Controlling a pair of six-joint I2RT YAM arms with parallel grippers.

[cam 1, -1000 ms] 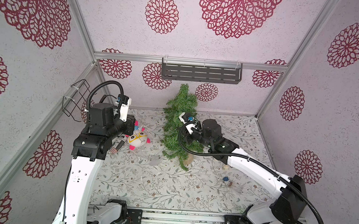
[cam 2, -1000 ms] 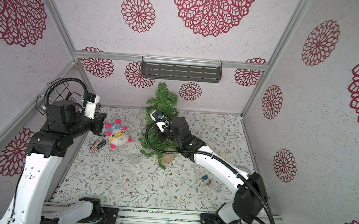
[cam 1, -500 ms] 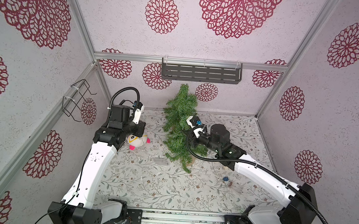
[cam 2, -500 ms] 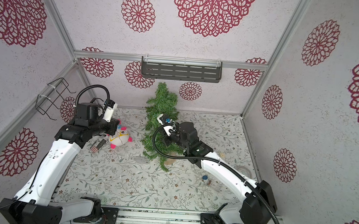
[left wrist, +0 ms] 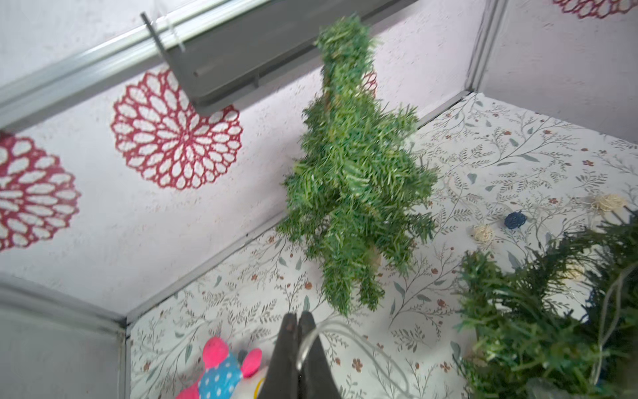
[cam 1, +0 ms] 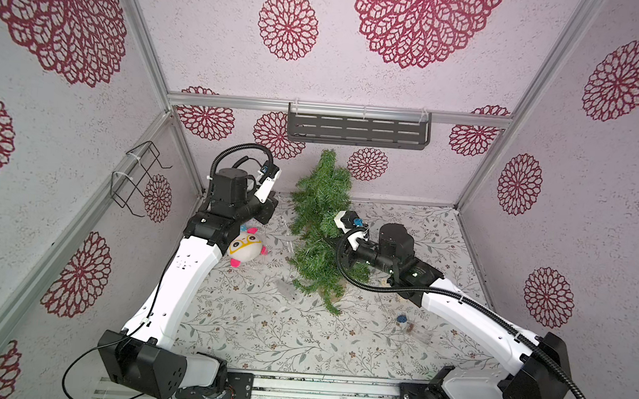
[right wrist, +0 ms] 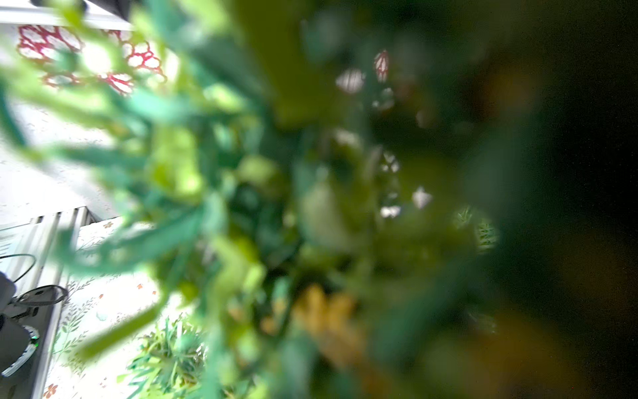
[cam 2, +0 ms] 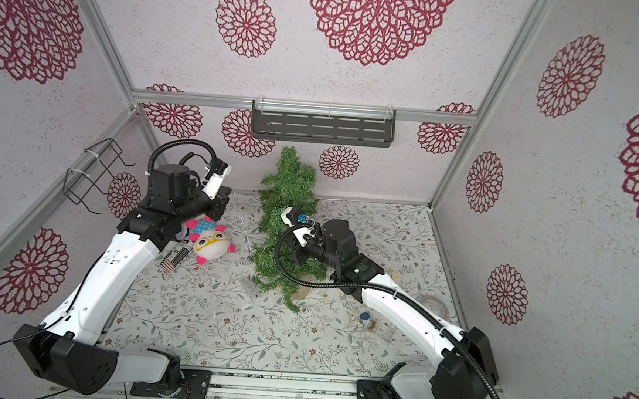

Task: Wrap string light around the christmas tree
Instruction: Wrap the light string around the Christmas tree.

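My left gripper [left wrist: 297,316] is shut on the string light [left wrist: 348,336], a thin pale wire that arcs from between its fingers toward the christmas tree [cam 1: 319,260]. The tree is green with a tan wooden base [cam 1: 336,291], and wire strands hang in its near branches [left wrist: 609,311]. In both top views the left gripper [cam 1: 267,215] hovers left of the tree, above the floor. My right gripper [cam 1: 335,242] is buried in the tree's branches from the right, its fingers hidden; its wrist view shows mostly blurred green. A small clear box [cam 1: 286,288] lies by the tree's front.
A second green tree [left wrist: 355,172] stands farther back by the wall. A plush toy [cam 1: 245,246] lies under the left arm beside a striped item [cam 2: 177,258]. A blue ball [cam 1: 402,320], a clear case [cam 1: 420,332] and a tape roll [cam 2: 434,303] lie at the right. A shelf [cam 1: 357,130] hangs on the back wall.
My left arm has swung from the left wall toward the back and right, closer to the tree. The right arm has shifted slightly right, still in the branches.
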